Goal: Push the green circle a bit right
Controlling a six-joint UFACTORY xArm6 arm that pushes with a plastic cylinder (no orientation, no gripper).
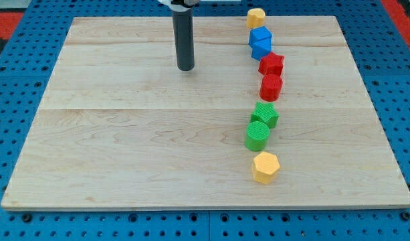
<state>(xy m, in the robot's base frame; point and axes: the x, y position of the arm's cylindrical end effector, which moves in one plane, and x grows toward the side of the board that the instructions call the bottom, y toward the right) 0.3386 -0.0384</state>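
Observation:
The green circle (257, 134) stands right of the board's middle, in a column of blocks. It touches a green star-shaped block (265, 114) just above it. A yellow hexagon (265, 167) lies just below it. My tip (185, 68) is the lower end of a dark rod at the view's upper middle. It is well to the upper left of the green circle and touches no block.
Above the green blocks stand a red cylinder-like block (271, 87), a red star-like block (271, 64), two blue blocks (261, 42) and a small yellow block (256, 17) at the board's top edge. The wooden board (124, 147) lies on a blue pegboard.

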